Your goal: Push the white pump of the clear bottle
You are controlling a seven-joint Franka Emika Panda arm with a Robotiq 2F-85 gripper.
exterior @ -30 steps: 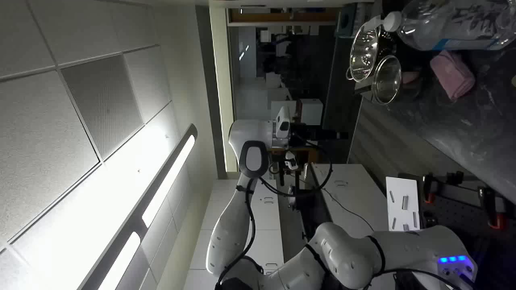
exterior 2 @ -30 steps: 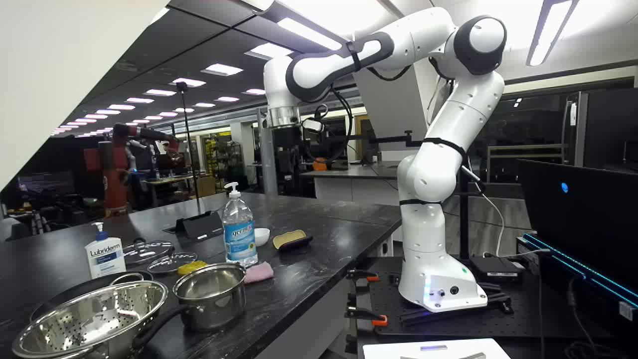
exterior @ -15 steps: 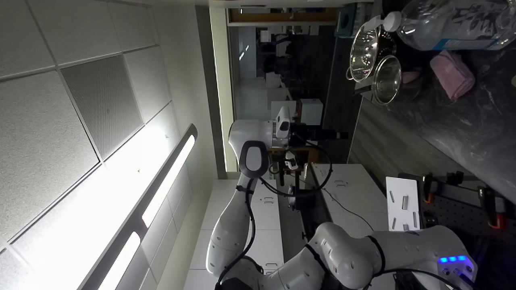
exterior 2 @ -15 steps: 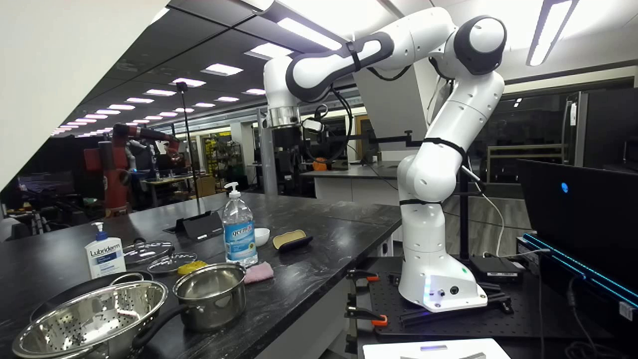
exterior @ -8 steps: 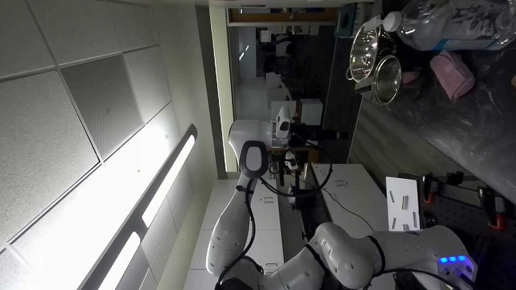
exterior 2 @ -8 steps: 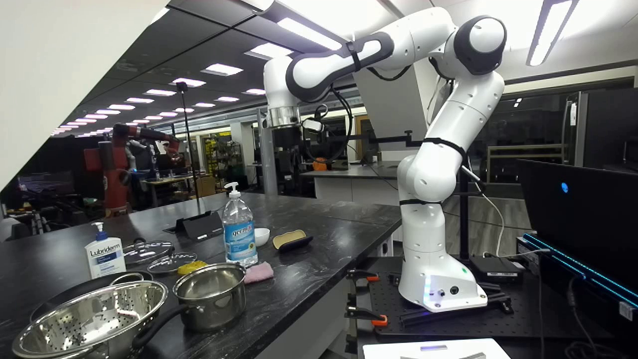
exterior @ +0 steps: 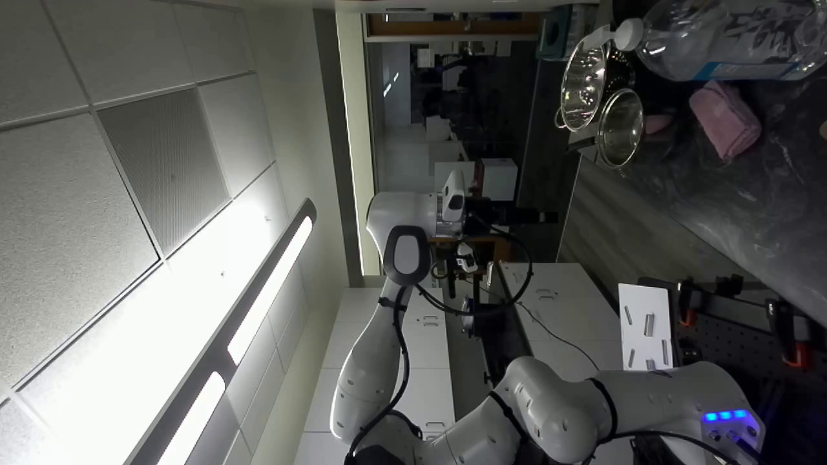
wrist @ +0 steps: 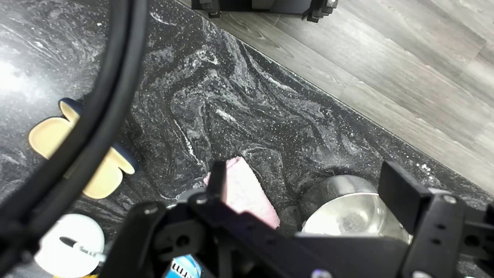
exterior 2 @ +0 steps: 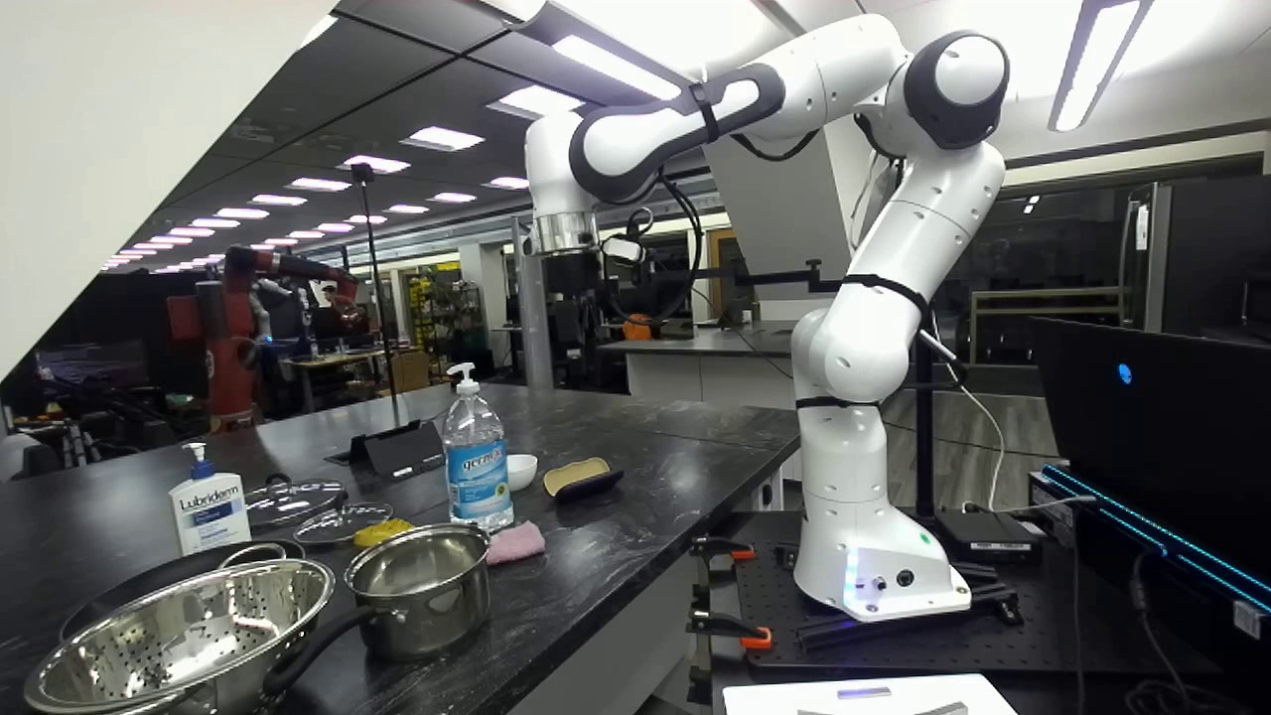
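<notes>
We see the fingers (wrist: 403,195) apart, gripping nothing; the clear bottle (exterior 2: 478,462) stands upright on the counter (exterior 2: 635,437). Lowered so wide, they may straddle its white pump (exterior 2: 465,381) or, pressing off-centre, tip the bottle; the wrist view perhaps hides this pump.

blue-labelled clear bottle (exterior 2: 478,465) upright on black counter (exterior 2: 655,452), white pump (exterior 2: 464,378) seemingly raised

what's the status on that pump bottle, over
Gripper open, holding nothing, apart from pump. Clear bottle upright, pump raised. Nothing seen over pump; pink cloth close by.
</notes>
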